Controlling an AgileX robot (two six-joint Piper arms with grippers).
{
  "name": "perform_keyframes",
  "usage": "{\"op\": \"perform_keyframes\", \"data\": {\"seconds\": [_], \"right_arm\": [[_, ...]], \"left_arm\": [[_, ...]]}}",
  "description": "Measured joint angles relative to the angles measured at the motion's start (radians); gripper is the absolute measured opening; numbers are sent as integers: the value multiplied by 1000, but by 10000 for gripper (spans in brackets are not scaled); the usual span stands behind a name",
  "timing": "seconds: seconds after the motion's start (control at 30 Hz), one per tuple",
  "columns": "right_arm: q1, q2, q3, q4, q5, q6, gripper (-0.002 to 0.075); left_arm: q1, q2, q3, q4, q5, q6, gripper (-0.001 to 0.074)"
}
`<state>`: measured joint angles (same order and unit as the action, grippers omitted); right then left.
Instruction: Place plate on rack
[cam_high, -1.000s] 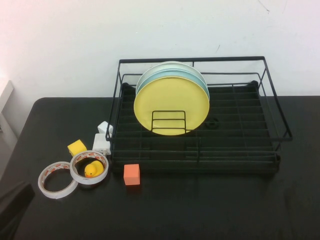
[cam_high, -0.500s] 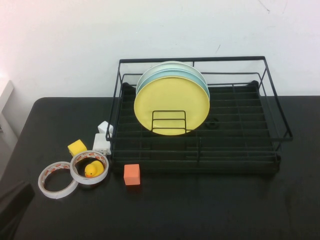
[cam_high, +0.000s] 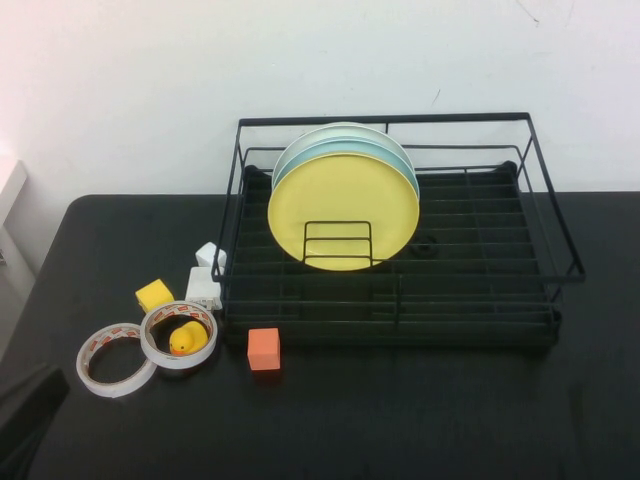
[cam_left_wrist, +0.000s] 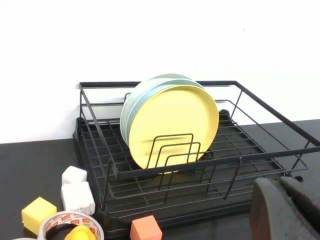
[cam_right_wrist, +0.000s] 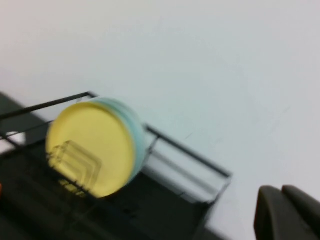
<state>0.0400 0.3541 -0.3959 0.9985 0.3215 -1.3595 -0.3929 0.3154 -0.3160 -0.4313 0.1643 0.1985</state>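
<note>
The yellow plate stands upright in the slots of the black wire rack, at its left half. It is the front of three plates, with the light blue plate and the whitish plate behind it. It also shows in the left wrist view and the right wrist view. My left gripper is shut and empty, raised well above the table. My right gripper is shut and empty, raised well away from the rack. Only my left arm shows in the high view, at the lower left corner.
Left of the rack on the black table lie two tape rolls, one ringing a yellow duck. A yellow cube and white blocks sit near them. An orange cube sits before the rack's front left corner.
My left arm has stayed still at the bottom left corner of the high view. The plates, rack and small objects have not moved.
</note>
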Motion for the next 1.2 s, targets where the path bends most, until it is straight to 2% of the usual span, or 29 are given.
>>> {"op": "perform_keyframes", "data": {"seconds": [0.17,0.27,0.37,0.43,0.53,0.63,0.9,1.2], "right_arm": [[-2,-59,22,-34,-52,1,0],[-12,-85,76,-90,-77,89,0],[-18,-127,141,-375,-137,387,0],[-19,-160,194,-669,-171,761,0],[-20,-219,272,-1056,-180,1206,0],[-20,-289,341,-1226,-177,1426,0],[-20,-366,423,-1285,-10,1517,0],[-20,-366,416,-1273,25,1521,0]], "left_arm": [[0,0,0,0,0,2,-1],[0,0,0,0,0,2,-1],[0,0,0,0,0,2,-1],[0,0,0,0,0,4,-1],[0,0,0,0,0,4,-1],[0,0,2,0,0,4,-1],[0,0,2,0,0,4,-1],[0,0,2,0,0,4,-1]]}}
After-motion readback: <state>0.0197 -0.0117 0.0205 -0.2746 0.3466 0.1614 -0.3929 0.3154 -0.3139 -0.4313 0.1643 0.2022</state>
